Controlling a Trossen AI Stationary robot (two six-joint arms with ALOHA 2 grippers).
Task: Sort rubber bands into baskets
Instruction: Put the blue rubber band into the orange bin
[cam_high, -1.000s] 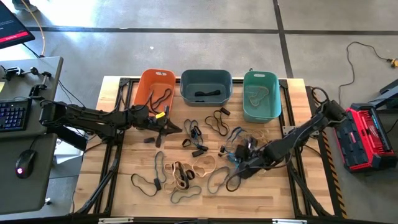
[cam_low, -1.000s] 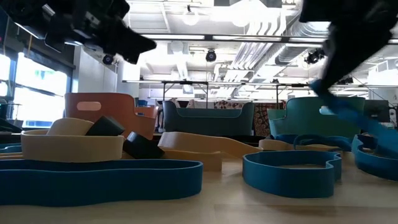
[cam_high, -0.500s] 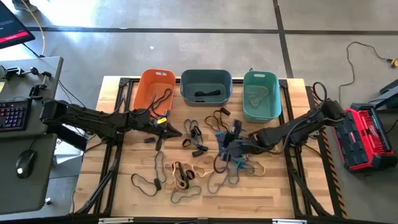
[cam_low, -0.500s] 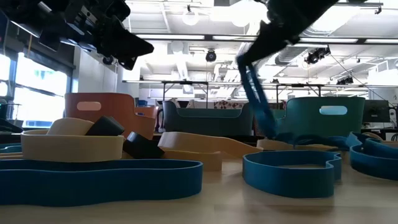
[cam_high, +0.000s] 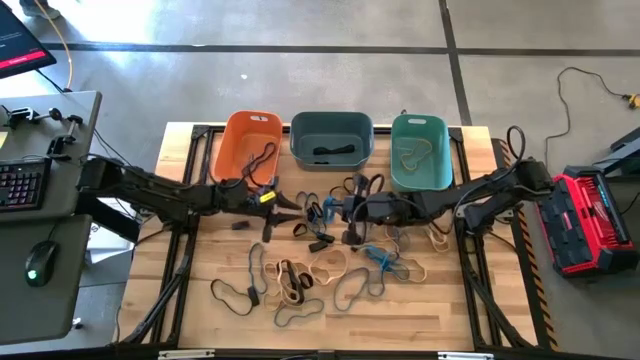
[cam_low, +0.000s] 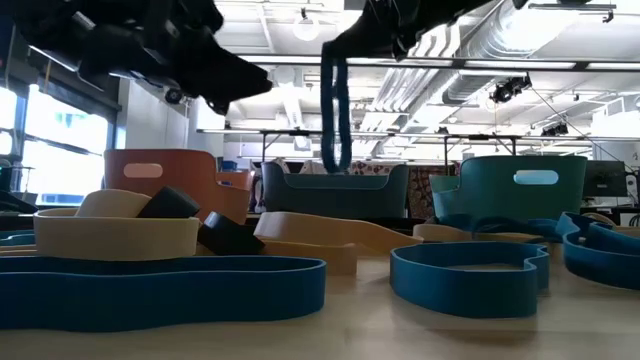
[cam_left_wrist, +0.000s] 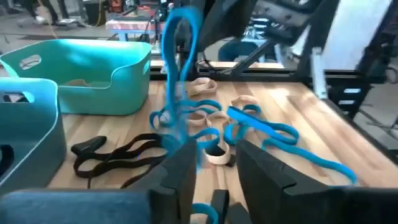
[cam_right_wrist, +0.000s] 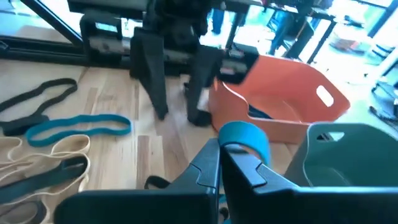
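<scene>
While the right gripper (cam_high: 352, 210) has carried its clamped blue rubber band (cam_low: 336, 112) mid-table toward the slate basket (cam_high: 331, 139), the left gripper (cam_high: 285, 206) just opened near the orange basket (cam_high: 246, 143), empty.

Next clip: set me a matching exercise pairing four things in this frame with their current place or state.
Column one:
1. right gripper
2. left gripper
3. orange basket
4. teal basket

Column two:
A. holds tan bands
B. shut on a blue rubber band hanging above the table
C. open, nothing between its fingers
D. holds dark bands

Pairs: 1-B, 2-C, 3-D, 4-A
</scene>
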